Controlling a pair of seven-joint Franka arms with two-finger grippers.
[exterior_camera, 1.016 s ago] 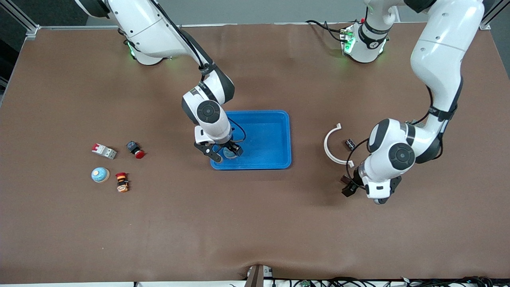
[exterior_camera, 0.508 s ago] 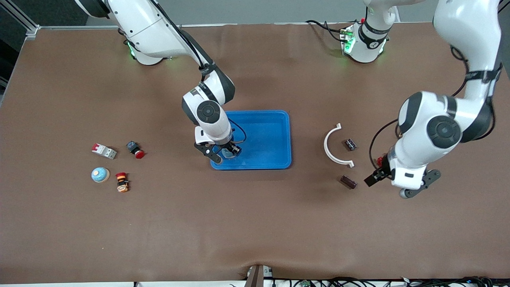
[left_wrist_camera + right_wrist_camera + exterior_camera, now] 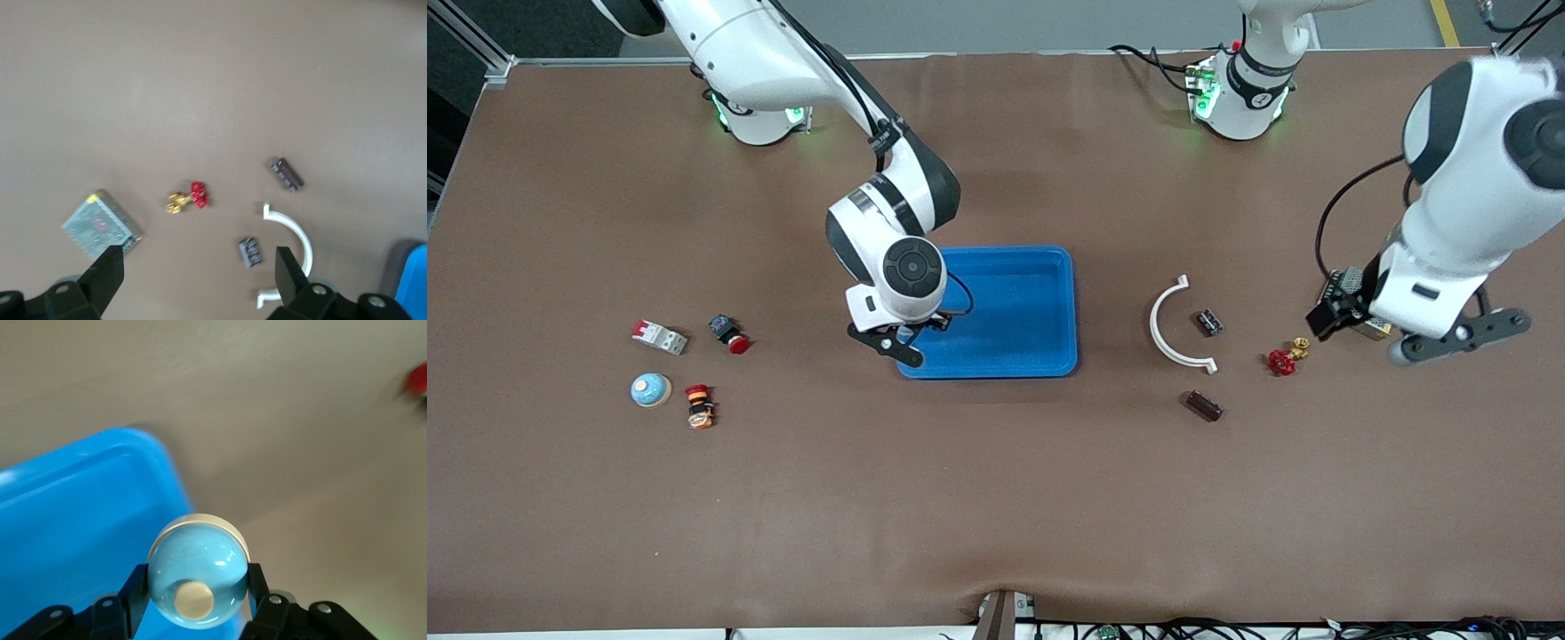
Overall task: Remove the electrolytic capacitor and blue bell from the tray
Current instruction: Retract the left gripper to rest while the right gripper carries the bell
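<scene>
My right pincer point(image 3: 193, 603) has just clamped the blue bell point(image 3: 197, 570), seemingly lifting it over the tray point(image 3: 1040, 302); my left pincer point(image 3: 200, 267), wide open and empty, has retreated.

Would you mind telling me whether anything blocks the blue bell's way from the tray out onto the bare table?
Nothing visible does. The right gripper is shut on the blue bell above the tray corner, with only the low rim below and bare table beside it.
</scene>
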